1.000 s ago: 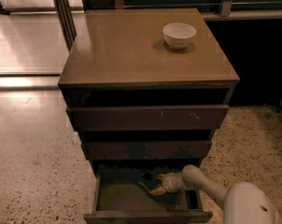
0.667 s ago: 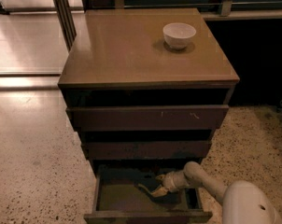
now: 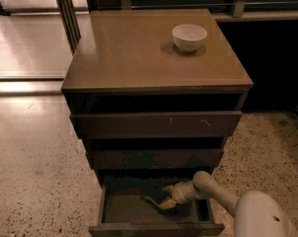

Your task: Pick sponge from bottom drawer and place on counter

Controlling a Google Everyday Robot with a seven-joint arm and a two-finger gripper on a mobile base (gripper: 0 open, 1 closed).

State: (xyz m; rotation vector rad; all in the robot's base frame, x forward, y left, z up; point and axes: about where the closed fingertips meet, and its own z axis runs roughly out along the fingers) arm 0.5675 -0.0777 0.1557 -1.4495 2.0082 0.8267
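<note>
The bottom drawer [image 3: 109,209] is pulled open below two other dark drawers. My gripper [image 3: 159,197] reaches into it from the right, low over the greenish-brown floor near the middle. Its two yellowish fingers [image 3: 154,201] stand apart. A dark patch lies between them; I cannot tell whether it is the sponge or shadow, and no sponge shows plainly elsewhere. The counter [image 3: 129,48] is the tan top of the cabinet.
A white bowl [image 3: 189,36] stands on the counter at the back right. The middle drawer [image 3: 154,158] and top drawer [image 3: 154,125] jut out slightly above the gripper. Speckled floor [image 3: 35,172] lies on the left, and my white arm [image 3: 257,214] is at the lower right.
The gripper has moved a little to the left and toward the drawer's front, staying low inside the drawer. The bowl and the drawers have not moved.
</note>
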